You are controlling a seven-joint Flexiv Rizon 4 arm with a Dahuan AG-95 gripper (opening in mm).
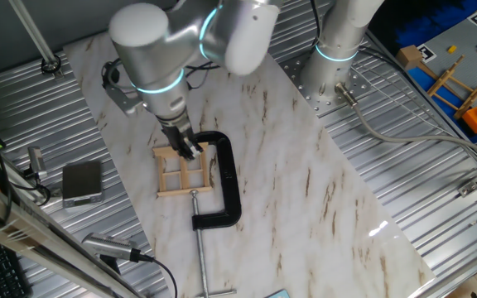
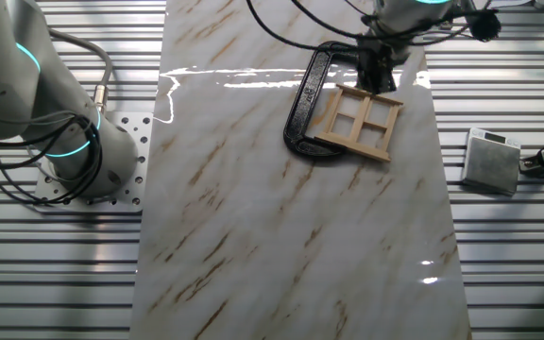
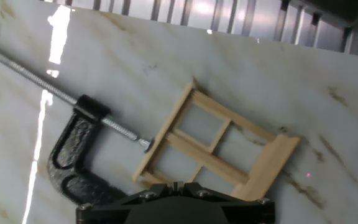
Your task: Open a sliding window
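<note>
Hovering over sliding window (image 1: pixel 184 173) on marble table (image 1: pixel 305 190), held by black C-clamp (image 1: pixel 226 186); gripper (image 1: pixel 189 149) fingertips visible, shut together.

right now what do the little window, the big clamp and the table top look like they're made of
Small pale square sliding window: bare unpainted wood, by its light matte slats.
Black C-shaped clamp: probably cast metal with dark paint; its screw is bare threaded steel.
White brown-veined table top: marble-look, glossy with glare; possibly laminate rather than stone.
</note>
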